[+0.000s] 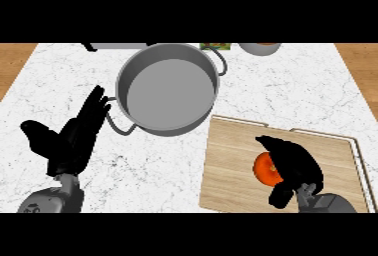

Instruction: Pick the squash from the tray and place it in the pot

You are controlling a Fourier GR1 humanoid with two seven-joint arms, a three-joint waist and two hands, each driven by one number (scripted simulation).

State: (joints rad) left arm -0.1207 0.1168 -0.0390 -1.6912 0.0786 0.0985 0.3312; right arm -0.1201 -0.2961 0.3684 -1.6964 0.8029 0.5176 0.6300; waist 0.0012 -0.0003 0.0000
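Observation:
An orange-red squash [263, 168] lies on the wooden tray [236, 155] at the right. My right hand [295, 162] covers it from the right, fingers curled over its top and thumb below, hiding its right part. The grey pot [167, 90] stands at the upper centre, with a handle at each end and nothing inside. My left hand [74, 137] rests open at the left of the pot, fingers pointing up, close to the pot's lower handle.
The marble counter [310, 85] has wood edges at far left and right. Along the back edge sit a grey bowl [259, 48], a small green box [215, 46] and a grey flat object [118, 46].

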